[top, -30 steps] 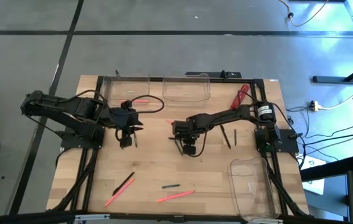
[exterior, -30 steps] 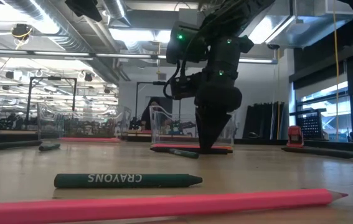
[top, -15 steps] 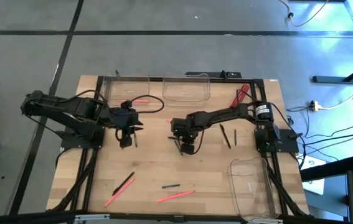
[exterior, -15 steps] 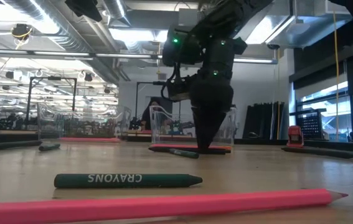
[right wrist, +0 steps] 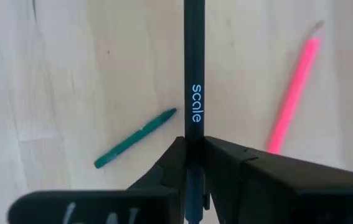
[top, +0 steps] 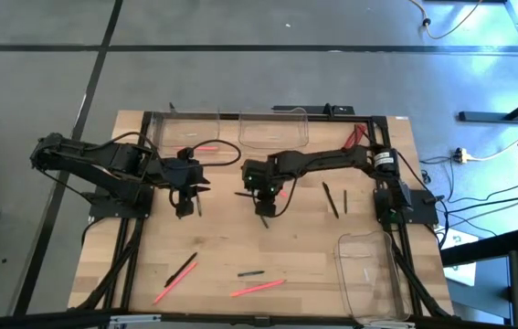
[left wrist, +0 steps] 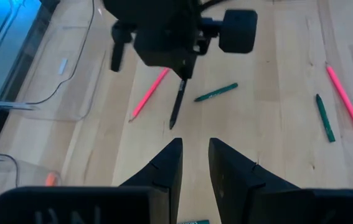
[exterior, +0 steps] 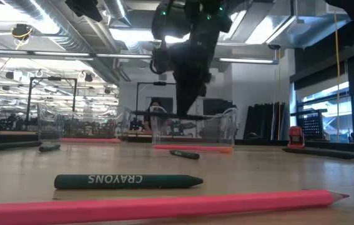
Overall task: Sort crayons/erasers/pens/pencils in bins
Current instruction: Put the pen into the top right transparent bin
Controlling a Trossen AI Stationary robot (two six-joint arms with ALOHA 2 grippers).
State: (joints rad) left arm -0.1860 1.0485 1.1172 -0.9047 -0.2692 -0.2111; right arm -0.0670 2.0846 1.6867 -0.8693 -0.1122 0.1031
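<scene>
front edge: pink pencil lying flat, closest to low camera; green crayon just behind it, label CRAYONS
front left of table: black pen beside a pink pencil, both flat
front right: clear bin at table's right edge near the front
mid table: right gripper clamped on a black pen, pen lifted off the wood; in low view pen hangs level under the fingers, clear of the table
pen detail: "scale" printed on barrel, barrel runs straight out between the right fingers
under held pen: green crayon and pink pencil flat on wood, apart from each other
right of gripper: two short dark sticks flat on table
left gripper: over mid-left table, fingers narrowly parted, nothing between them
left wrist view: sees right gripper with pen sticking out below it, tip above table
far edge: two clear bins, left one with something pink inside, centre one
far right corner: red item, partly behind right arm, can't tell what
</scene>
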